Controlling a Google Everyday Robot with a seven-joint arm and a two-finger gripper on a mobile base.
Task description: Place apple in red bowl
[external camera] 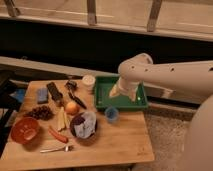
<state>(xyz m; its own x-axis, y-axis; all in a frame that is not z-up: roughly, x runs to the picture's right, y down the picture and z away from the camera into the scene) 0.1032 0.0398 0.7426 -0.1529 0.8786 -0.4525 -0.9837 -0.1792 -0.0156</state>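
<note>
The apple (72,107), small, round and orange-yellow, sits on the wooden table (120,142) left of centre. The red bowl (25,130) stands near the table's front left corner, with nothing visible in it. My gripper (116,91) hangs from the white arm (165,75) over the middle of the green tray (131,104). It is to the right of the apple and well apart from it.
A dark brown bowl with bluish cloth (84,125) and a small blue cup (111,114) stand between apple and tray. Dark grapes (41,112), a red-orange carrot-like piece (57,135), a fork (55,148), a white cup (88,81) and a black object (54,91) lie around.
</note>
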